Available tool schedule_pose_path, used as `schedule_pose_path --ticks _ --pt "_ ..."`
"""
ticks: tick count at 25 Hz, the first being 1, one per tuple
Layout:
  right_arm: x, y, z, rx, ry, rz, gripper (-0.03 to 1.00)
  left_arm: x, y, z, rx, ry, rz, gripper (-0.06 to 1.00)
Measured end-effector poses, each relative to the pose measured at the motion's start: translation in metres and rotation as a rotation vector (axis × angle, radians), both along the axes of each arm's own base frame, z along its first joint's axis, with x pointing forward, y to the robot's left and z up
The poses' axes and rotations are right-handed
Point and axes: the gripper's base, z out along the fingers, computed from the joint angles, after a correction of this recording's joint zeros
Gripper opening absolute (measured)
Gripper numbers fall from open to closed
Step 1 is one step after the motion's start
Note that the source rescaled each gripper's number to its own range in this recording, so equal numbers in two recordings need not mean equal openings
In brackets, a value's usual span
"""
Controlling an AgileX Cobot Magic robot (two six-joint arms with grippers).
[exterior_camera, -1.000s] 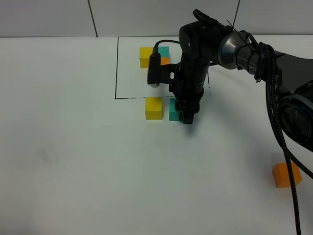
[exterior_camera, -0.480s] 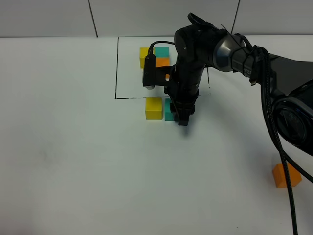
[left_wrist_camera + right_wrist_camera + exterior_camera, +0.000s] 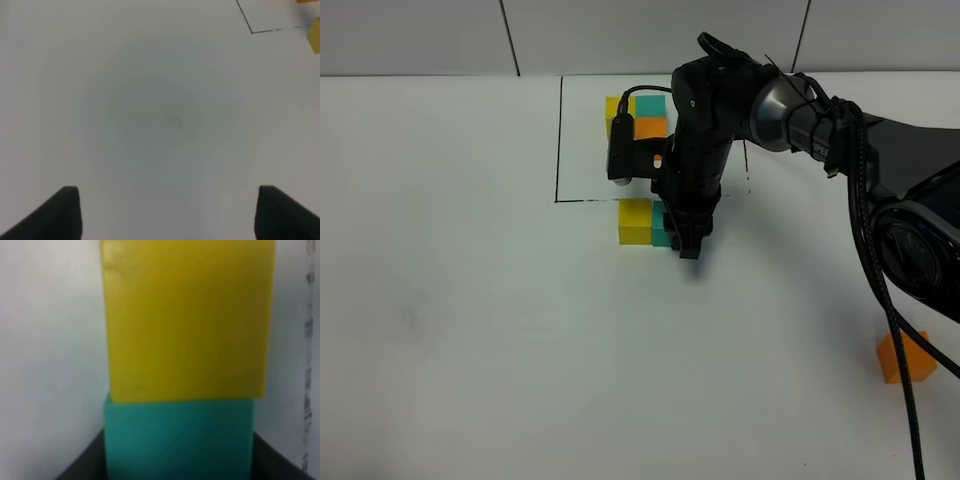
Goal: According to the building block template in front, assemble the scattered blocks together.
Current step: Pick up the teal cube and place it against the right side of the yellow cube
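The template [image 3: 642,114], a yellow, teal and orange cluster, lies at the back of a black-lined rectangle [image 3: 558,140]. Just in front of the rectangle, the loose yellow cube [image 3: 634,221] and the loose teal cube [image 3: 660,226] stand side by side and touch. My right gripper [image 3: 683,238] reaches across the middle and is shut on the teal cube [image 3: 177,437], which presses against the yellow cube [image 3: 187,320]. The loose orange cube [image 3: 904,358] lies far off at the front right. My left gripper [image 3: 170,200] is open and empty over bare table; the arm is out of the high view.
The right arm and its cables [image 3: 865,230] run from the right edge over the rectangle's right side. In the left wrist view the rectangle's corner [image 3: 251,32] and the yellow cube's edge [image 3: 315,35] show far ahead. The white table [image 3: 470,300] spreads left and front.
My right gripper has slid the teal cube to the left until it closed the gap and met the yellow cube. The orange cube has not moved.
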Motion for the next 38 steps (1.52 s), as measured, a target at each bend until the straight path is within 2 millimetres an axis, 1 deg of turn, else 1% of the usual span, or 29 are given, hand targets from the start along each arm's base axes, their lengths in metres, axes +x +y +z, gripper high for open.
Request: schedule_pose_path --ticks 14,24,38 --pt "0.0004 -0.0003 -0.0021 -0.011 -0.005 0.006 0.0 0.0 0.0 0.0 0.0 0.0 0.0 0.64" --pt "0.0002 -0.0001 -0.0021 -0.021 -0.011 0.045 0.0 0.0 0.0 0.0 0.0 0.0 0.0 0.64" --pt "0.0005 -0.0022 -0.0005 -0.023 -0.007 0.043 0.0 0.0 0.0 0.0 0.0 0.0 0.0 0.64"
